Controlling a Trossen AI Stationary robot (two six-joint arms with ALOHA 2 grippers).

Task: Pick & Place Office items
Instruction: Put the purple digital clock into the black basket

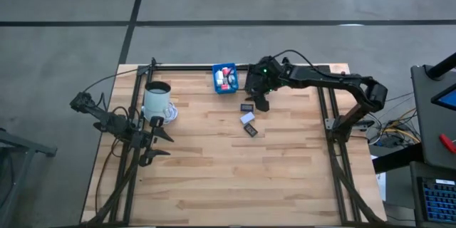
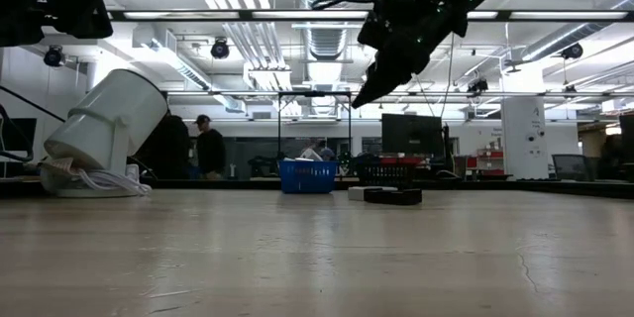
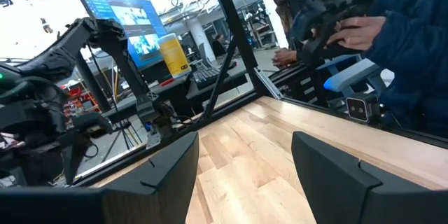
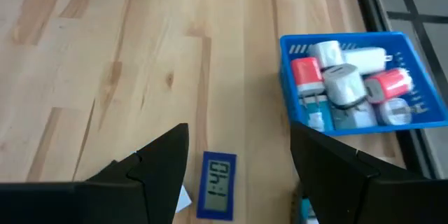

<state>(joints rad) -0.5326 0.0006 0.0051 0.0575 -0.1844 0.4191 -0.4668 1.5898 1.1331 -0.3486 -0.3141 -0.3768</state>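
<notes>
While raised above the table (image 1: 214, 171), right gripper (image 1: 261, 102) part open and empty, near blue bin (image 4: 350, 87) of white and red blocks (image 4: 346, 80); flat rectangles (image 1: 248, 118) just beside; left gripper (image 1: 158, 146) open, empty.

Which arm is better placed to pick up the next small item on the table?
The right. Its open gripper hovers well above the small clock, beside the blue bin. The left gripper waits far off by the white cylinder.
</notes>
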